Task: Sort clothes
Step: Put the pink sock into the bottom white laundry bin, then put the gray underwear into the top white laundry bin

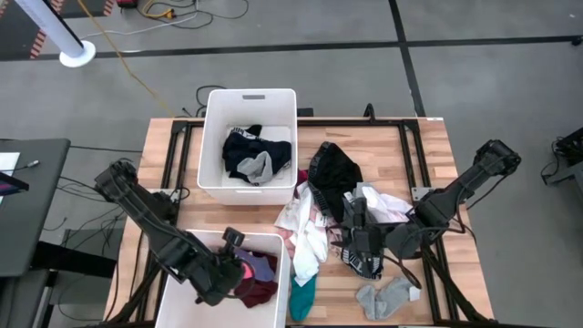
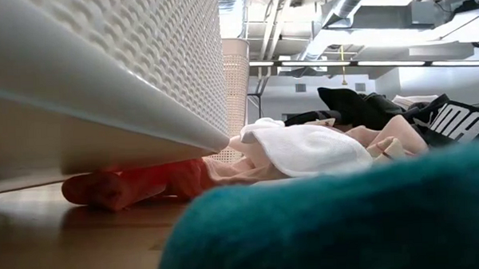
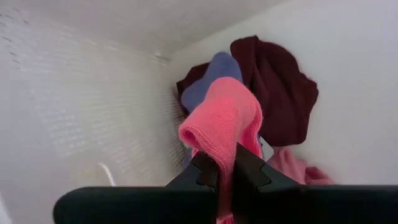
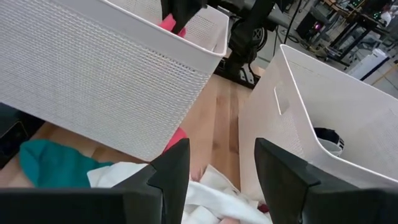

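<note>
Two white bins [image 1: 211,137] [image 1: 173,292], two arms [image 1: 146,214] [image 1: 455,196], and roughly a dozen clothes [image 1: 319,223], heaped too tightly to count.

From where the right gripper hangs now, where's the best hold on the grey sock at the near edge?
Take the grey sock at its bunched middle, coming straight down from above. It lies flat and apart from the pile, so nothing else should snag. The right gripper, open, hovers beside it over the pile.

A loose pile of clothes [image 1: 332,205] in black, white and pale pink lies mid-table, with a teal piece [image 1: 302,293] and grey socks [image 1: 387,297] at its near edge. A pink sock [image 3: 225,121] hangs pinched above maroon and blue garments [image 3: 273,87]. Dark clothes [image 1: 248,155] lie in the far bin.
</note>
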Controlling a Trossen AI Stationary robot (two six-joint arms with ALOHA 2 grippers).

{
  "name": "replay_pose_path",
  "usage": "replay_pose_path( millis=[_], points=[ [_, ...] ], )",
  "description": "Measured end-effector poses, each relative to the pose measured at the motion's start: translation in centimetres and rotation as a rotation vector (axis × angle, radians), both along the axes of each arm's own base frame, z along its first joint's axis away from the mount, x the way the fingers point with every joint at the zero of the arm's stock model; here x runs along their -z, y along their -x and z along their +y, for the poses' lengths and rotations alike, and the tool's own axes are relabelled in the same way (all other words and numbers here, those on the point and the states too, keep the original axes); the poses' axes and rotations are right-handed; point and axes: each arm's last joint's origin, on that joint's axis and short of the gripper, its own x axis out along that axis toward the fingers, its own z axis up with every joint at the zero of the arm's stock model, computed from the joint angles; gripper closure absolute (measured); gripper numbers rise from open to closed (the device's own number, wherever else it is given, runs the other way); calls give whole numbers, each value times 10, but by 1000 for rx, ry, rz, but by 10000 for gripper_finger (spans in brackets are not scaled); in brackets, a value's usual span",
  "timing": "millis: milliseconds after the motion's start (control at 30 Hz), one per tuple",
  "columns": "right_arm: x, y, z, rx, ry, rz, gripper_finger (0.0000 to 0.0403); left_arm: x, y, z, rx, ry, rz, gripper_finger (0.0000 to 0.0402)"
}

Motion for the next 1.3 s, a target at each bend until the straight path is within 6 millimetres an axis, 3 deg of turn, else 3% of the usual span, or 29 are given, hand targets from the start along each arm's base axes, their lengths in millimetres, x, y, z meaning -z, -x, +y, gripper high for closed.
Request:
replay_pose_path(
  millis=[300, 733, 967, 1300],
  points=[
    [8, 5, -2, 43, -43, 77, 210, 21, -3, -3, 5, 24, 11, 380],
    [30, 21, -15, 229, -124, 292, 210, 34, -11, 6, -35, 21, 14, 295],
    [38, 30, -21, 336, -151, 375, 210, 34, -12, 7, -37, 24, 8, 260],
    [67, 34, -23, 385, -209, 479, 210, 17, -4, 4, -4, 100, -63, 256]
  ],
)
